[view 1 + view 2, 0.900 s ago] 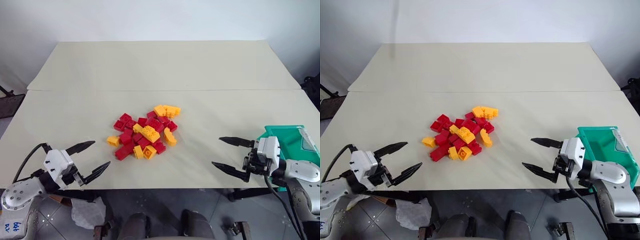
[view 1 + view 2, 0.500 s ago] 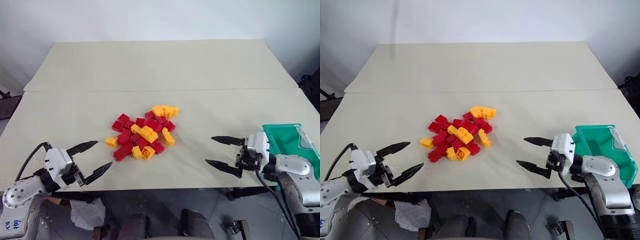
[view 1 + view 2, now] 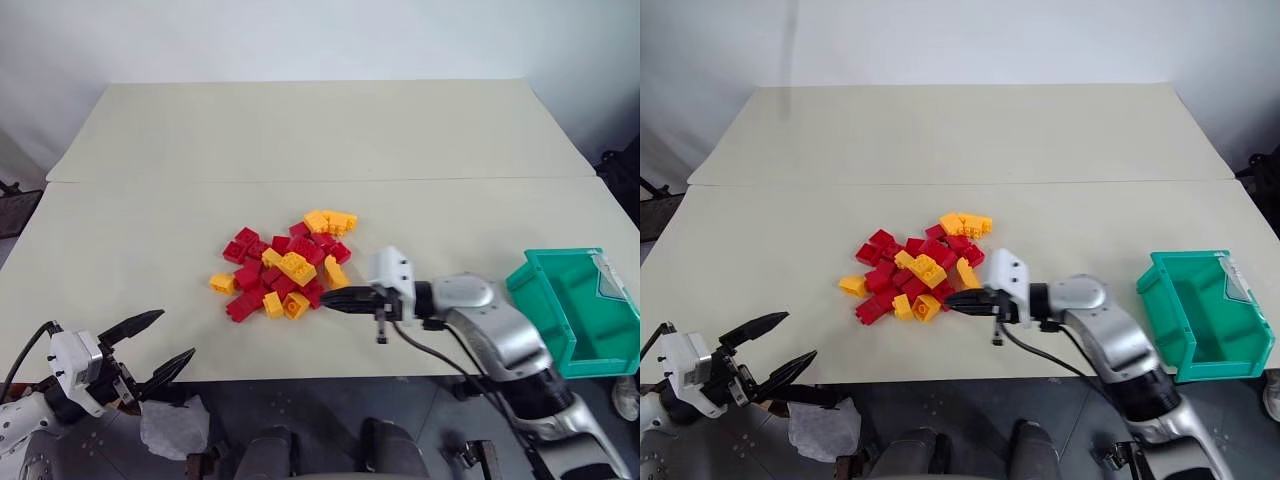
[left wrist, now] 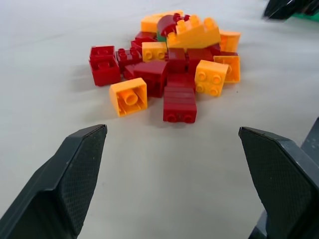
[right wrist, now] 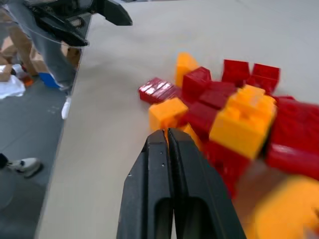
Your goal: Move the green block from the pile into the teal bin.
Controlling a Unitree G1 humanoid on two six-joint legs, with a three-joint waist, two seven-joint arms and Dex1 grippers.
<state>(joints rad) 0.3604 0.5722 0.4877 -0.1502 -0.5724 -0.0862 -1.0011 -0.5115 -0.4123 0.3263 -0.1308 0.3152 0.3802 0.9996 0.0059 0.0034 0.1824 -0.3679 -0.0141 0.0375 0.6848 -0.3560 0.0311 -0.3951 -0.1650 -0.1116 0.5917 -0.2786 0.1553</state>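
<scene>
The left gripper (image 3: 150, 346), jaws spread wide, is held off the near table edge. The right gripper (image 3: 958, 299), fingers pressed together, is laid against the near-right side of the pile of red and yellow studded plastic bricks (image 3: 286, 264). A sliver of the green block (image 4: 161, 37) is seen in the left wrist view, buried behind yellow bricks. The teal plastic bin (image 3: 575, 310) stands well right.

The pile (image 3: 286, 264) lies on the table (image 3: 300, 130), a little left of the centre of the head view. The right gripper (image 3: 328, 299) sits just right of the pile at its lower edge, fingers pressed together, tips at the nearest bricks. The teal bin (image 3: 574, 310) stands at the right edge of the frame on the table's near edge, and the left gripper (image 3: 150, 347) is in the lower left corner, fingers spread, well apart from the pile.
</scene>
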